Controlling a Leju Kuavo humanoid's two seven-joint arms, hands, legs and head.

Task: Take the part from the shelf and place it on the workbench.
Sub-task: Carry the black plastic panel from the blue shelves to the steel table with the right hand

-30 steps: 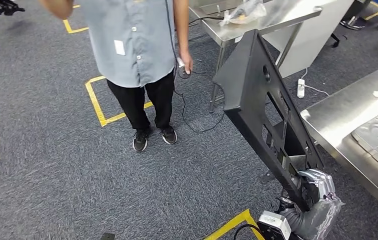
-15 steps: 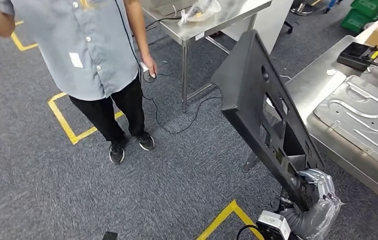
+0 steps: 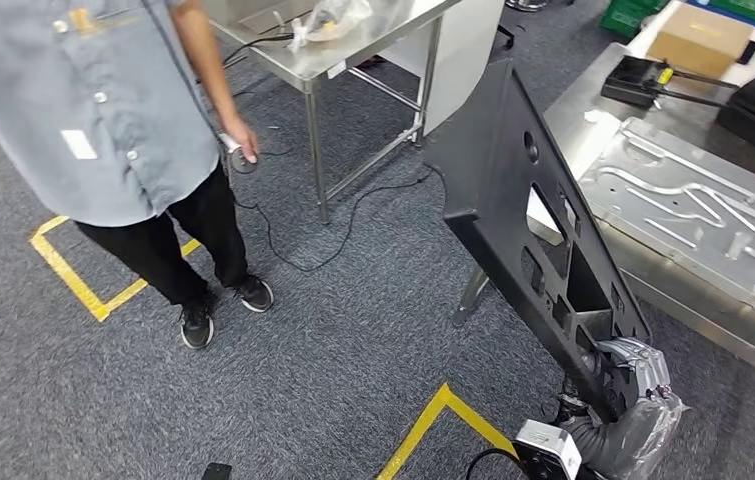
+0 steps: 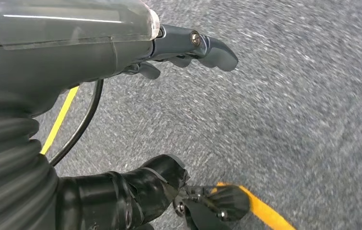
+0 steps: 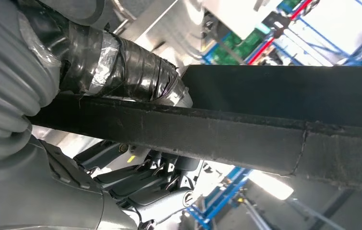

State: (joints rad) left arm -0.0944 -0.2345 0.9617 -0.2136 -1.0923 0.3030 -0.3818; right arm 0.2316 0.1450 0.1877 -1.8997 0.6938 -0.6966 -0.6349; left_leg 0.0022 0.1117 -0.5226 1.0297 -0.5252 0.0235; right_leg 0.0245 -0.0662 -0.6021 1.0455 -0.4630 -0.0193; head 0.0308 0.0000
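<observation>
Right hand (image 3: 636, 372) grips black part (image 3: 513, 190) upright | left hand (image 4: 179, 52) hangs empty, fingers apart | workbench (image 3: 593, 120) beside part

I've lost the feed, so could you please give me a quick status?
Right robot hand grips black part. Left robot hand empty, open. Workbench at right. Person stands left.

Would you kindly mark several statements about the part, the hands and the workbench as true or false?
1. The right hand holds the black part by its lower end. True.
2. The part already lies flat on the workbench. False: it is held tilted above the floor, beside the bench.
3. The left hand grips a tool. False: it holds nothing, over the carpet.
4. A person stands to the robot's left. True.
5. A pressed metal panel lies on the workbench. True.
</observation>
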